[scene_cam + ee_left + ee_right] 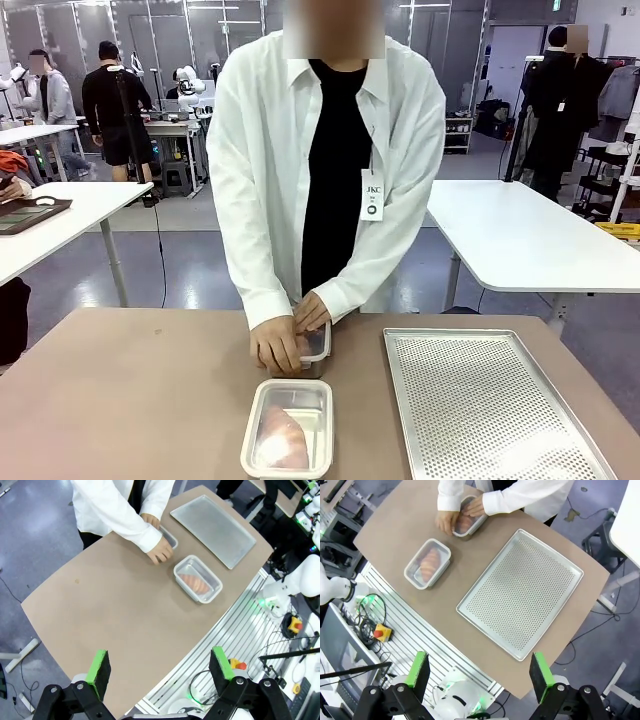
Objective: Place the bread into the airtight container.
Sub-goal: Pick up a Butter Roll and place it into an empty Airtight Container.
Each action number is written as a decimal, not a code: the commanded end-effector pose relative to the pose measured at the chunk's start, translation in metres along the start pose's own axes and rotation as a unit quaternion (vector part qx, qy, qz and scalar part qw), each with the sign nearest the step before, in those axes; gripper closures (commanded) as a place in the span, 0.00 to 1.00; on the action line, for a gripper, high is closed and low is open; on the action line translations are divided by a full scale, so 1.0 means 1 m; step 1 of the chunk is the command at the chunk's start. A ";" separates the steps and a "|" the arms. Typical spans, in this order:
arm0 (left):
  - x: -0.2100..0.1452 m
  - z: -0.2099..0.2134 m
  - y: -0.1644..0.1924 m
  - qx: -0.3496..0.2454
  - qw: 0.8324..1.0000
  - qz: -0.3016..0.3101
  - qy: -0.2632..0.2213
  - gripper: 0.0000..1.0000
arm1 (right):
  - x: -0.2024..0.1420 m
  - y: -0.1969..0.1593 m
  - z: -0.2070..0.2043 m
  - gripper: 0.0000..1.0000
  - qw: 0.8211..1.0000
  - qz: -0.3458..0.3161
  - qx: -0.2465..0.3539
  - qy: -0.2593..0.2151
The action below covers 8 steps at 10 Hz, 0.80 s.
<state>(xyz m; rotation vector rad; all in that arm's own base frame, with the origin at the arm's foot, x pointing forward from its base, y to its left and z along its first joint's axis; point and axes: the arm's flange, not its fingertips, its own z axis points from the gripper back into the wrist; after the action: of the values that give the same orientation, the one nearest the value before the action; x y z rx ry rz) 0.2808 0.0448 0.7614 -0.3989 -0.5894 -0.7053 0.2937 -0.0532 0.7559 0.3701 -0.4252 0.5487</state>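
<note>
front view, brown table [130, 400], white tables behind, both tools [160, 667] [479, 672] released

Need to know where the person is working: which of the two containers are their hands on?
The far container, by the person's edge; both hands clasp it. The near container sits untouched.
</note>
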 end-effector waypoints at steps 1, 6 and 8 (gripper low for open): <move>0.000 0.001 -0.001 -0.005 1.000 -0.008 -0.003 0.00 | 0.001 -0.002 0.003 0.00 1.000 0.008 0.004 0.002; 0.000 0.001 -0.001 -0.005 1.000 -0.008 -0.003 0.00 | 0.001 -0.002 0.003 0.00 1.000 0.008 0.004 0.002; 0.000 0.001 -0.001 -0.005 1.000 -0.008 -0.003 0.00 | 0.001 -0.002 0.003 0.00 1.000 0.008 0.004 0.002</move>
<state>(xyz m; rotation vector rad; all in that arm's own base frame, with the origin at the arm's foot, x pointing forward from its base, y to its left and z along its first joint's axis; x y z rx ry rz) 0.2808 0.0448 0.7614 -0.3989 -0.5895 -0.7053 0.2937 -0.0532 0.7559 0.3702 -0.4252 0.5487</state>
